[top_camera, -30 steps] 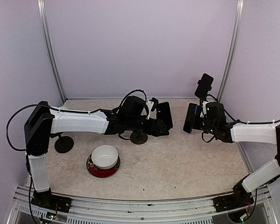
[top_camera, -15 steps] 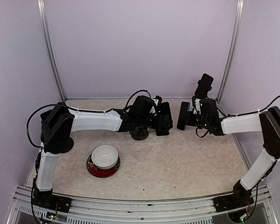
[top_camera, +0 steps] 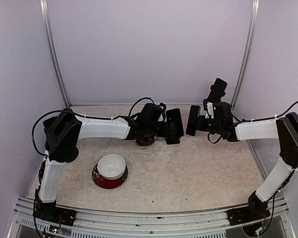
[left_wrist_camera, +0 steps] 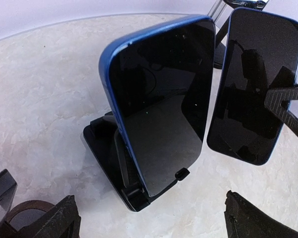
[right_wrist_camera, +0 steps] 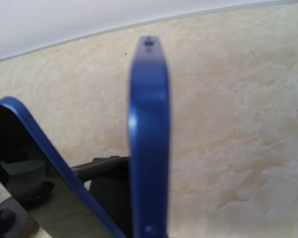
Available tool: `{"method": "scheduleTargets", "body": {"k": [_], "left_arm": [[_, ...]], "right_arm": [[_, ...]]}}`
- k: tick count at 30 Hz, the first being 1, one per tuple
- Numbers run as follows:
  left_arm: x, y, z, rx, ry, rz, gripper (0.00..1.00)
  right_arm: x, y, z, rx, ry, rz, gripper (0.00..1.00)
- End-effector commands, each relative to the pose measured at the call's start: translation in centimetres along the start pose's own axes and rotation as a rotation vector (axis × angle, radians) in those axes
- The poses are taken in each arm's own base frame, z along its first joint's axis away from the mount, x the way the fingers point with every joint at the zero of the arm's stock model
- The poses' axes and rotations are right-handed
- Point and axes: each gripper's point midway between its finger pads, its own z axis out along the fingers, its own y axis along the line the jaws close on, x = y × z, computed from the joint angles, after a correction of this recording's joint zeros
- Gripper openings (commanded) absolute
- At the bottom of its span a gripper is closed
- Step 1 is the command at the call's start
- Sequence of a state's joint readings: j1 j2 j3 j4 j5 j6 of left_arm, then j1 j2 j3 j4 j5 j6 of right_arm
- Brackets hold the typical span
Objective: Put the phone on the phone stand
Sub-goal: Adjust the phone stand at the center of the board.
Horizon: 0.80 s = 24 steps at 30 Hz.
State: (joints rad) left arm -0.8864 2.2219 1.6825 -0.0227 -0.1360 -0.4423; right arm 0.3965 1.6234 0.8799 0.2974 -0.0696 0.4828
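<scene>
Left claw: My left claw (left_wrist_camera: 150, 210) is wide open and holds nothing. Its two black tips show low in the left wrist view, one on each side of the stand.
Right claw: My right claw (top_camera: 202, 122) is closed on the held phone (top_camera: 193, 120). One of its black fingers (left_wrist_camera: 288, 99) lies across the dark glass.
Held phone: It stands on end, just to the right of the stand, near the far middle of the bench (top_camera: 188, 173). From the right wrist I see only its thin blue edge. I cannot tell if its bottom end touches the bench.
Leaning phone: Another phone, the leaning phone (left_wrist_camera: 161, 104), sits on the phone stand (left_wrist_camera: 102, 144). It tips back, and its bottom edge rests in the little lip at the front of the stand.
Gap: The two phones are side by side and very near. I cannot tell if they touch.
In the way: The leaning phone fills the stand. It is between the held phone and the stand's back.
Round black foot: A round black foot (top_camera: 146, 142) sits on the bench just left of the stand, under my left arm.
Bowl: A white bowl on a red plate sits on the near left part of the bench, well apart from the phones.
Clip on a pole: A black clip on a pole (top_camera: 218, 89) stands in the far right corner, just behind my right claw.
</scene>
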Motion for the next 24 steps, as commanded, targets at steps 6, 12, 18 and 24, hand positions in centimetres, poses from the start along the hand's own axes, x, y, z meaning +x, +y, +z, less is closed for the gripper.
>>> {"method": "scheduleTargets", "body": {"k": [6,12,18,24], "left_arm": [[-7.2,-5.1,-3.0,0.238,-0.177,0.049,0.99],[-9.3,-9.1,-7.6,0.437,-0.23,0.127,0.99],[-11.0,-7.7,-11.7,0.421,-0.263,0.224,0.99],[-10.8,2.2,-12.2,0.245,-0.206,0.056,0.99]], "right_arm": [[-2.9,1.1,-1.5,-0.042,-0.078,-0.019,0.0],[-3.4,1.4,-2.1,-0.047,-0.086,-0.021,0.0],[-3.4,1.8,-2.5,-0.064,-0.084,-0.023,0.0],[-3.4,1.9,-2.9,-0.072,-0.088,-0.022,0.0]]}}
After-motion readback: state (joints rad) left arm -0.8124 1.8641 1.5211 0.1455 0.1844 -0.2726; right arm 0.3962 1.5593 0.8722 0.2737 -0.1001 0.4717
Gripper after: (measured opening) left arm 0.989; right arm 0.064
